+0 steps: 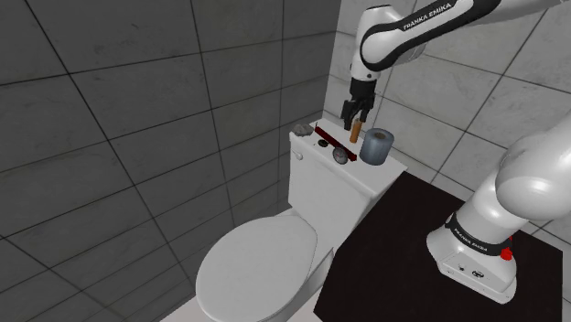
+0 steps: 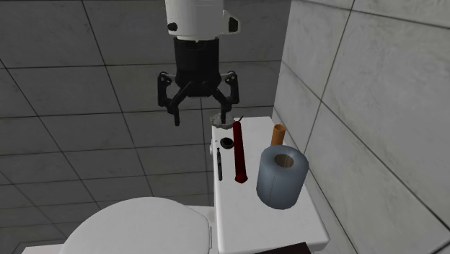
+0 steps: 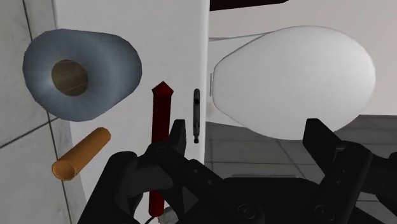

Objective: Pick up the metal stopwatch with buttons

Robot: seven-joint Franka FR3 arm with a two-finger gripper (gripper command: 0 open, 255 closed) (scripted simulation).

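The stopwatch (image 1: 302,127) is a small grey, flat round thing standing on edge beside the red stick on the white toilet tank lid (image 1: 359,174), towards the toilet seat. In the second exterior view the stopwatch (image 2: 220,118) shows as a thin dark shape beside the red stick. My black gripper (image 2: 200,117) hangs open above the far end of the lid, holding nothing. In the shoulder view the gripper (image 1: 355,117) points down over the lid. In the wrist view the stopwatch is in plain sight edge-on, a thin dark shape between the red stick and the lid's edge.
On the lid lie a grey-blue paper roll (image 2: 281,177), an orange cylinder (image 2: 278,133), a long red stick (image 2: 239,153), the stopwatch on its edge (image 2: 219,163) and a small dark disc (image 2: 227,143). The toilet seat (image 1: 256,270) is below. Tiled walls stand close behind and beside the tank.
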